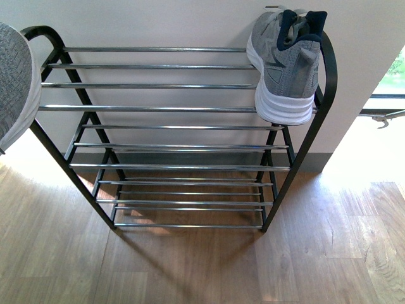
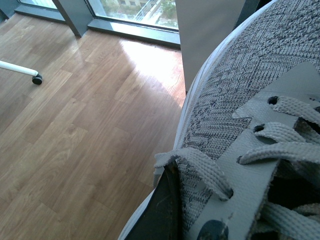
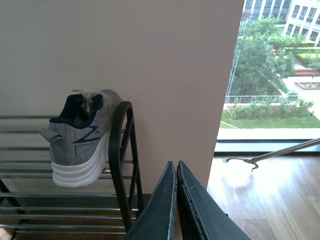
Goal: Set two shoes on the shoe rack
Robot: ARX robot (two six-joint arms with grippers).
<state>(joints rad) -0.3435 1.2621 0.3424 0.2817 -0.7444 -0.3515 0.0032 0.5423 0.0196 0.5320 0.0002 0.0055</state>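
Left gripper (image 2: pixel 187 225) nearest: jaws clamped on grey knit sneaker with white sole and grey laces (image 2: pixel 260 90).

Right gripper (image 3: pixel 176 167): jaws pressed together, nothing between.

We judge left arm owns coming move.

Held sneaker hangs before left upright of black-framed chrome-rod shoe rack (image 1: pixel 158 108), about top-tier height, long axis steep. Free rods lie to its right, so we go rightward and level it out.

Second matching sneaker (image 1: pixel 285 69) already on top tier, right end, heel toward us.

Two grey sneakers (image 1: pixel 285 63) (image 1: pixel 12 82) and one shoe rack (image 1: pixel 158 108).
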